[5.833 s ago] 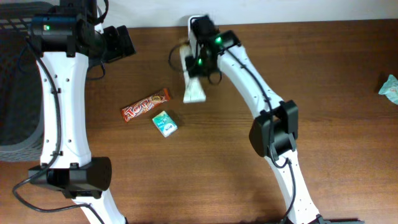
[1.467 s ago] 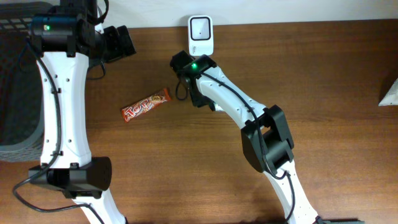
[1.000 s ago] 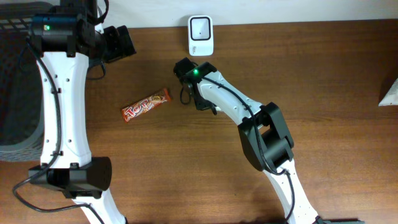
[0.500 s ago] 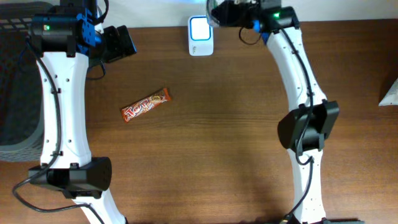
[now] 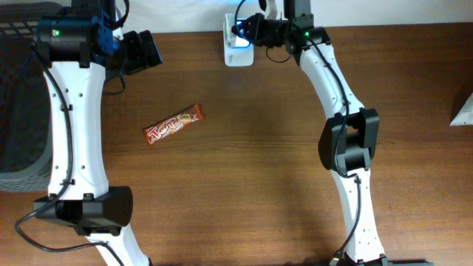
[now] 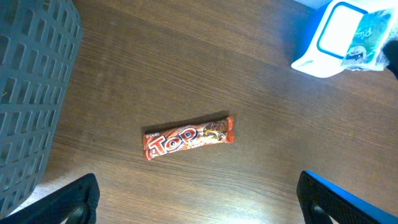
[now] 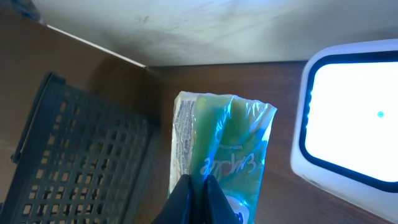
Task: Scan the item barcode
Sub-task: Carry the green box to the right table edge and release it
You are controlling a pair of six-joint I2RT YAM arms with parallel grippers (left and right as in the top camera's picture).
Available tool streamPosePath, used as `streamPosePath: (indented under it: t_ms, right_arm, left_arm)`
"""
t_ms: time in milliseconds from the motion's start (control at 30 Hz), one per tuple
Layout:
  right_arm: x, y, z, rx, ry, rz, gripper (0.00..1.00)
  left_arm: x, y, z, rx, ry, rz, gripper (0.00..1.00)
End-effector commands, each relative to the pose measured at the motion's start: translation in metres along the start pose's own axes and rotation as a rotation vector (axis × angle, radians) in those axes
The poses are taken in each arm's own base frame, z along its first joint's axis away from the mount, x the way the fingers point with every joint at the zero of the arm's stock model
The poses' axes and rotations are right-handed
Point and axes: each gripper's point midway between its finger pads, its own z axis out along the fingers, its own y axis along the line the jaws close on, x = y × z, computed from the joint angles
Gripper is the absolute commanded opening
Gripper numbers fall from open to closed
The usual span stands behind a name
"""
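Observation:
My right gripper [image 7: 198, 179] is shut on the item, a green plastic packet [image 7: 224, 134], pinching its lower edge. The packet hangs upright just left of the white barcode scanner [image 7: 351, 134], whose window glows bright. From overhead the right gripper [image 5: 250, 29] is at the table's back edge, over the scanner [image 5: 238, 50]. In the left wrist view the packet [image 6: 365, 50] overlaps the scanner [image 6: 329, 37] at the top right. My left gripper [image 6: 196, 182] stands wide open and holds nothing, above the table at the back left [image 5: 146, 49].
A red and orange "Top" candy bar [image 5: 173, 124] lies on the wooden table left of centre, below the left gripper [image 6: 188, 137]. A dark grey mesh basket [image 6: 31, 93] stands past the table's left edge. A pale wrapper [image 5: 464, 109] lies at the far right edge.
The right arm has swung from the middle of the table to the back edge, and the packet now hangs closer to the scanner. The left arm has not moved.

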Motion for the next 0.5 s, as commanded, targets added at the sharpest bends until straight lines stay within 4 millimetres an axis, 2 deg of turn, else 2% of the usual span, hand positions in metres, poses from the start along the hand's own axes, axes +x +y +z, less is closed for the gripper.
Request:
streamPosePath:
  t_ms: [0,33,67,100,167,233,267,300,367,433,467]
  right_arm:
    - [-0.035,-0.015,-0.043,0.055,-0.085,-0.01,0.04]
    - [-0.05,-0.026,-0.07,0.106,-0.12,0.0,0.04]
    - [-0.057,-0.037,-0.087,0.157,-0.139,0.012,0.04]
    - [-0.064,-0.054,-0.113,0.249,-0.165,0.033,0.04]
    - [-0.068,-0.105,-0.186,0.525,-0.212,0.12,0.04]
    - [-0.056,-0.149,-0.252,0.763,-0.215,0.192,0.04]
    - [-0.048,-0.165,-0.278,0.853,-0.207,0.22,0.04]
    - [-0.036,-0.187,-0.316,0.98,-0.186,0.252,0.04]
    - [-0.011,-0.217,-0.377,1.177,-0.124,0.285,0.04]
    - [0.007,-0.235,-0.424,1.305,-0.035,0.261,0.04]
    - [0.012,-0.24,-0.438,1.341,-0.01,0.255,0.04]
  left_arm:
    - [-0.001,-0.001,0.001,-0.003,-0.004,0.019,0.99]
    - [-0.001,-0.001,0.001,-0.003,-0.004,0.019,0.99]
    - [-0.001,-0.001,0.001,-0.004,-0.004,0.019,0.99]
    - [-0.001,-0.001,0.001,-0.003,-0.004,0.019,0.99]
    - [-0.001,-0.001,0.001,-0.003,-0.004,0.019,0.99]
    - [-0.001,-0.001,0.001,-0.003,-0.004,0.019,0.99]
    - [-0.001,-0.001,0.001,-0.003,-0.003,0.019,0.99]
    - [-0.001,-0.001,0.001,-0.003,-0.004,0.019,0.99]
    - [-0.001,-0.001,0.001,-0.004,-0.004,0.019,0.99]
    - [-0.001,-0.001,0.001,-0.003,-0.004,0.019,0.99]
    - [-0.001,-0.001,0.001,-0.003,-0.004,0.019,0.99]
